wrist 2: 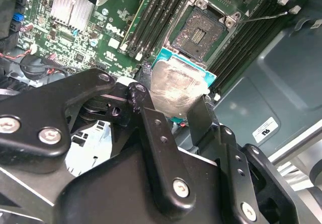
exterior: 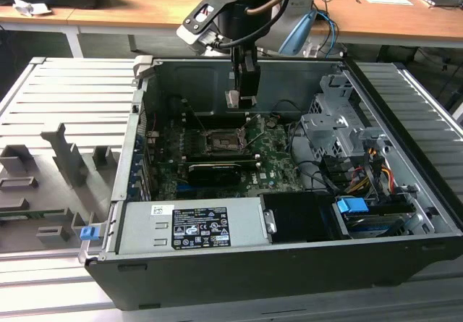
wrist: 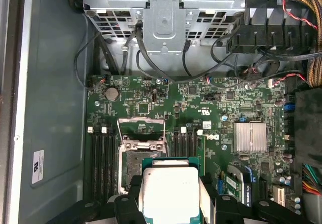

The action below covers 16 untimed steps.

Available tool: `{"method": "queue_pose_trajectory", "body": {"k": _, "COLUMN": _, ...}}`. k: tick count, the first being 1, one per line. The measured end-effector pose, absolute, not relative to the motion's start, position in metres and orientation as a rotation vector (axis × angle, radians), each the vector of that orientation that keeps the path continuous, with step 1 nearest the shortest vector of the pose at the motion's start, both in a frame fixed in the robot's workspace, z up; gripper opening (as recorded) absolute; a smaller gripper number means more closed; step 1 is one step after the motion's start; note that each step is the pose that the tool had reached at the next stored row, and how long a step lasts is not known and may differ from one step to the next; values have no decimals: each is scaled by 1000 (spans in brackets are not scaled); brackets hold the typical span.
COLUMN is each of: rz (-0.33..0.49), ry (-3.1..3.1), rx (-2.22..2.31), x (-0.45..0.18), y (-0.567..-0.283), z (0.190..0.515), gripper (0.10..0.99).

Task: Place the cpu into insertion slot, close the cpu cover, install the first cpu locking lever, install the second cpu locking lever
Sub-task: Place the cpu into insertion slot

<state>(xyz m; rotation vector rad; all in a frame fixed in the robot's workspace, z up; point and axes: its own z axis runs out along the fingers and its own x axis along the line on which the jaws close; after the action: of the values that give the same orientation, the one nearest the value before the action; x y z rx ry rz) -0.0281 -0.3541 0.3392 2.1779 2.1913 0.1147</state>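
Second wrist view: the pincer (wrist 2: pixel 171 102) pinches the cpu (wrist 2: pixel 178 83) by two edges, hovering near the open insertion slot (wrist 2: pixel 201 32) (not yet seated); I'd judge level, corner-matched alignment matters most.

The tabletop (exterior: pixel 65 83) is made of ribbed grey metal slats that show on both sides of the exterior view. A black desktop computer case (exterior: pixel 239 282) lies on its side on the slats, open face up, covering the middle and the exterior view's right. Just beside it, on the exterior view's left, rests a grey moulded fixture tray (exterior: pixel 43 192) with upright stubs. A small blue clip (exterior: pixel 88 232) sits at the tray's edge nearest the case.
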Motion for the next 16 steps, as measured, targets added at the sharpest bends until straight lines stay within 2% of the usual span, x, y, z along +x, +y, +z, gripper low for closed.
{"method": "queue_pose_trajectory", "body": {"k": 16, "rz": 113, "ry": 2149, "rx": 2218, "x": -31, "y": -354, "z": 329, "gripper": 529}}
